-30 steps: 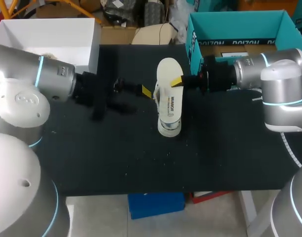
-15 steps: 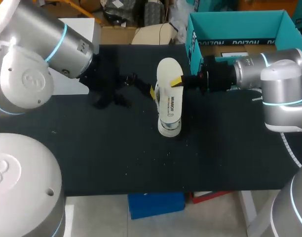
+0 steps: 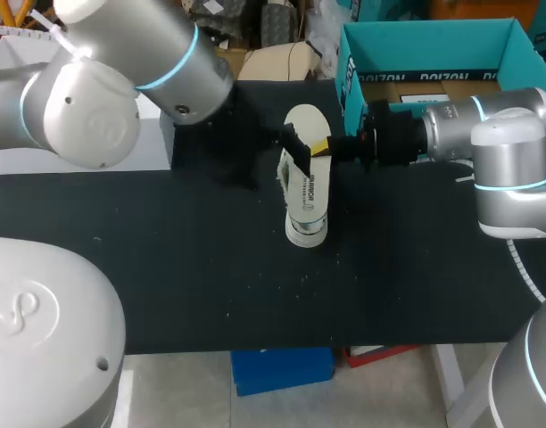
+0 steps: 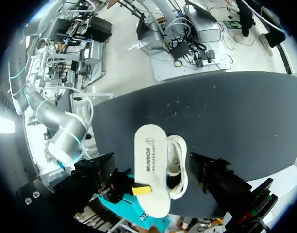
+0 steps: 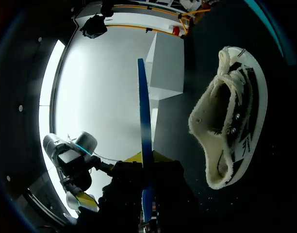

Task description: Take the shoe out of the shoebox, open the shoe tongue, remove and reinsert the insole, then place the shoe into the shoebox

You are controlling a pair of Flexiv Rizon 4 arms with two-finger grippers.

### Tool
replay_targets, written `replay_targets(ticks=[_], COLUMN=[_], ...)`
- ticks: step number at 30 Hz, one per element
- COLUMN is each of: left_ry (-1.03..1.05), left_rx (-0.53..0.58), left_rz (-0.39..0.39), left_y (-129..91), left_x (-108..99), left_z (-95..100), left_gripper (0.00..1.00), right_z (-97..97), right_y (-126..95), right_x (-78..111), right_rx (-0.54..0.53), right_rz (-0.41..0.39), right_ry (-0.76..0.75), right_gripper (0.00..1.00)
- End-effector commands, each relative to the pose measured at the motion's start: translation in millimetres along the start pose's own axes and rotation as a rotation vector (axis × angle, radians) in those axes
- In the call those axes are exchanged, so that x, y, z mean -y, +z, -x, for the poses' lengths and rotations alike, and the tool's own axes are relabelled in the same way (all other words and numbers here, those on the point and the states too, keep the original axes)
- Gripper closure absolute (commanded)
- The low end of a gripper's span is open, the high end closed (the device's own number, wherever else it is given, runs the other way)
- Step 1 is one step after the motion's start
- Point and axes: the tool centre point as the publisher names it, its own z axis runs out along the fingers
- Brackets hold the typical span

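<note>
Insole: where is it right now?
Head view, mid-table: the insole is out of the shoe, gripped on edge by the right hand above the shoe, left of the teal shoebox.

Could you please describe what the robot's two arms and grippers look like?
The left arm and right arm have rounded silver-grey shells with thin light-blue rings at the joints. The left gripper and right gripper are black; the right one shows a bright yellow tip.

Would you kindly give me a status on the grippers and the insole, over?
Right gripper shut on insole, insole out of shoe. Left gripper by shoe, state unclear. Shoe on its side on table; teal shoebox at far edge.
</note>
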Motion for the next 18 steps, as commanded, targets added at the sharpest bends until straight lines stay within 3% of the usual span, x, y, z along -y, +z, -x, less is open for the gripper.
replay_targets(ticks=[1,18], left_ry=[-0.033,-0.064], left_rx=[-0.18,-0.16], left_rz=[0.005,-0.012], left_y=[19,42], left_x=[-2,-11], left_z=[9.0,24.8], left_gripper=[0.0,0.0], right_z=[0.0,0.0], right_y=[1,1], right_x=[-0.4,-0.4], right_rx=[0.003,0.003], right_rz=[-0.001,-0.001], right_ry=[0.001,0.001], right_gripper=[1.0,1.0])
